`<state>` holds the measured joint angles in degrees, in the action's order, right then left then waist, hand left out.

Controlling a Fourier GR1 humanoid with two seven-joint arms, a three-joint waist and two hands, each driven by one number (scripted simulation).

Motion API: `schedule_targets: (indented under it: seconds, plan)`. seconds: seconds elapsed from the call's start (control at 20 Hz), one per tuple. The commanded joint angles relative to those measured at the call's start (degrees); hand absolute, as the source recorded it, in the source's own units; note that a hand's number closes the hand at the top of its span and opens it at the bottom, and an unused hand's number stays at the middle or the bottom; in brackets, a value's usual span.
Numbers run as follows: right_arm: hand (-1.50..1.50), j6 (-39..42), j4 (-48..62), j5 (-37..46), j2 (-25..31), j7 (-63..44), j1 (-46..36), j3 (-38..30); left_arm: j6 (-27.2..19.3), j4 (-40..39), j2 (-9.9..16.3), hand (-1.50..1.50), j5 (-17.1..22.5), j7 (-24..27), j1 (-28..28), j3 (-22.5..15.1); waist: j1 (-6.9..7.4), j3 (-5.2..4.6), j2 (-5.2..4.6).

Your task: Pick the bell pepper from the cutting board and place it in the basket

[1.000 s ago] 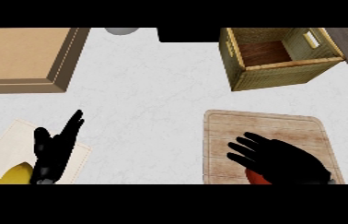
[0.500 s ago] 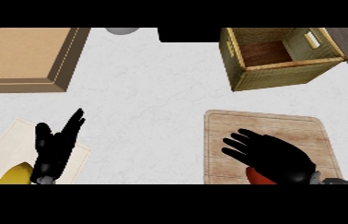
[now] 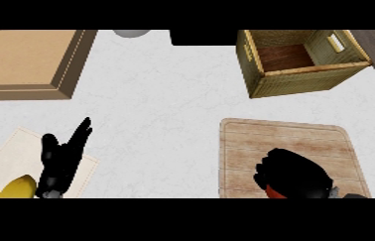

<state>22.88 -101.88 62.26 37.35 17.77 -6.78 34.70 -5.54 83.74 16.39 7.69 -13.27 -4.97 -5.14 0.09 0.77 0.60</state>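
Basket [image 3: 293,81] behind cutting board [image 3: 293,141], right side; bell pepper [image 3: 277,191] on board's near edge.

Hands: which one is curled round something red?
The right hand, low over the cutting board, curls round a red thing. The left hand rests open at lower left, fingers straight.

Counter [image 3: 161,111] is evenly and brightly lit, no glare seen. Soft shadow is cast inside the basket [image 3: 293,81]. Edges are rendered without visible distortion.
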Motion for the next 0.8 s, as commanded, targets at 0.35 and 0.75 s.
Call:
schedule_targets:
  seconds: [0.35, 0.75]
  plan:
    - [1.50, 9.70, 1.52, 1.80, -26.68, -35.51, -0.97, -5.84, 0.46, -2.76, -0.85, 0.00, 0.16, -1.17, -3.60, 0.03, -0.79, -1.10, -0.59]
    - [1.50, 8.00, -3.00, -0.05, -37.12, -59.03, -11.26, -1.50, 1.39, 0.16, -1.36, 0.00, -0.03, -2.48, -4.83, -1.06, 1.10, -0.82, -0.51]
